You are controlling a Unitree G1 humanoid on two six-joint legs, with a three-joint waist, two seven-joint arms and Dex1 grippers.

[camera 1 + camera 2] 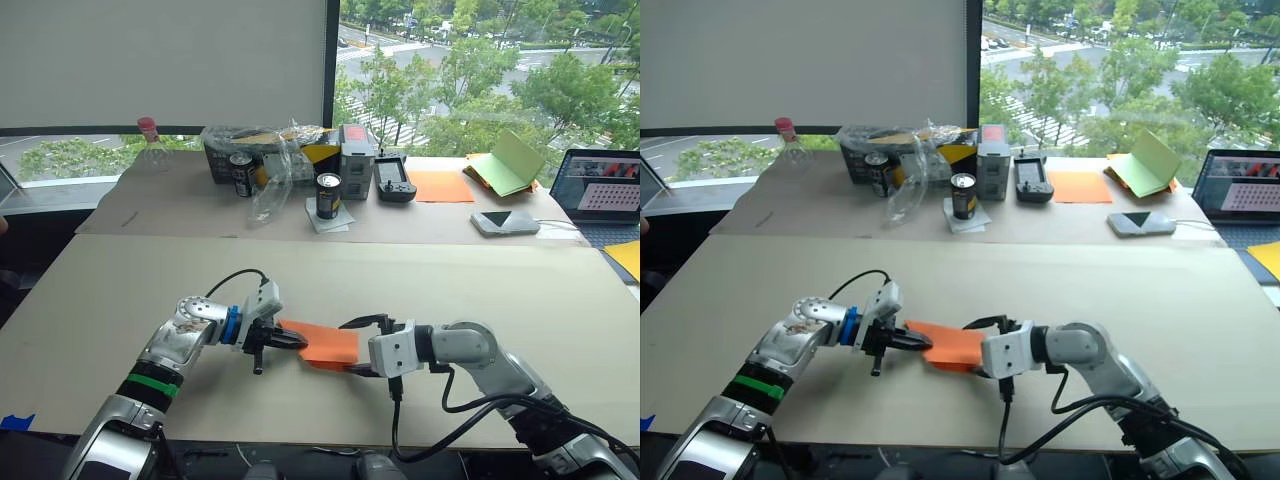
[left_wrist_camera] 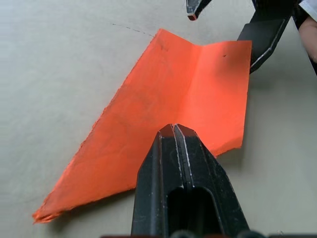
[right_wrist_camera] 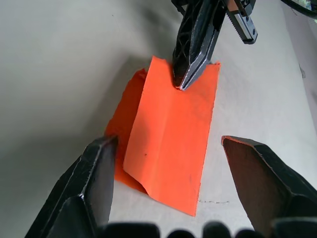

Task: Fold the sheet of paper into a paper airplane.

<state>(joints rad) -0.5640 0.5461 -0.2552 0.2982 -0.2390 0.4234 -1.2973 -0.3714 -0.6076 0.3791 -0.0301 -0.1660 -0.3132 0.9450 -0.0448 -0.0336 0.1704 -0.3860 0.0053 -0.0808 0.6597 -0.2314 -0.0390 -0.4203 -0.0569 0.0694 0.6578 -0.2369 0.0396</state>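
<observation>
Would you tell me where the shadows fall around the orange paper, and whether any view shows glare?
Right wrist view: the sheet of paper casts a soft shadow on the table beside it. Left wrist view: a thin shadow under the paper's raised edges. Left eye view: bright daylight through the window, no glare on the paper.

Far table (image 1: pixel 180 205): two dark cans (image 1: pixel 328 195); plastic bottle (image 1: pixel 150 148)
Right side: green booklet (image 1: pixel 510 163); laptop (image 1: pixel 603 187); pale orange sheet (image 1: pixel 441 186)

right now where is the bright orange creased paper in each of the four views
Left eye view: the bright orange creased sheet of paper lies low centre on the beige table.
Right eye view: low centre.
Left wrist view: centre.
Right wrist view: centre.
Shared landmark: the shut left gripper at the paper's edge.
</observation>
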